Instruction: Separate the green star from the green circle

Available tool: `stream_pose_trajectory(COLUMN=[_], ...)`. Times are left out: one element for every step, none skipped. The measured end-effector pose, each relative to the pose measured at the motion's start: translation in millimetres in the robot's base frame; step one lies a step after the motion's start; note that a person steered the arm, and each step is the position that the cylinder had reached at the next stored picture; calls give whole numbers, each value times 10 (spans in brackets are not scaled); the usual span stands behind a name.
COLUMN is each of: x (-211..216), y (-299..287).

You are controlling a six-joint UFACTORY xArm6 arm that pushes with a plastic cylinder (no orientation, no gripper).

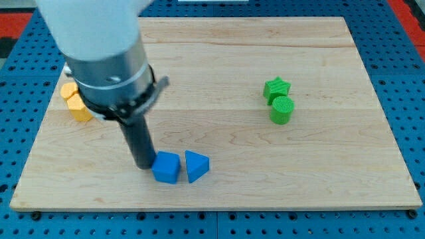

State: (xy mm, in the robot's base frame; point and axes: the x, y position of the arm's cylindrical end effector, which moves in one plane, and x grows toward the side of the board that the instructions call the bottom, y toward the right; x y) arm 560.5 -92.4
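Wooden surface (219, 53) lying on a blue pegboard (405, 40). No claw on this arm; only a straight dark rod, nothing held.

My tip (142, 164) down on the surface, near the bottom edge and left of centre, touching or just beside the left face of the blue cube (166, 167). Blue triangle (196, 166) just to the right of the cube, the two close or touching; cannot tell which.

Green star (276, 87) in the right half, nearer the top edge than the bottom. Green circle (281, 110) directly below the star, on the side toward the bottom edge, touching it. Pair well apart from my tip and from both blue blocks.

Two yellow blocks near the left edge, partly hidden behind the arm's grey housing (99, 40): smaller yellow block (68, 91) above, larger yellow block (80, 108) below, shapes not clear. Both touching or nearly so.
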Motion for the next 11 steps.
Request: stream_pose_trajectory(x=[156,-10,-509,-744,-714,-748,-920,-1380,-1443,-1547,-1581], y=[317,107,-31,964,1655,2311,2555,2135,1321,973,1509])
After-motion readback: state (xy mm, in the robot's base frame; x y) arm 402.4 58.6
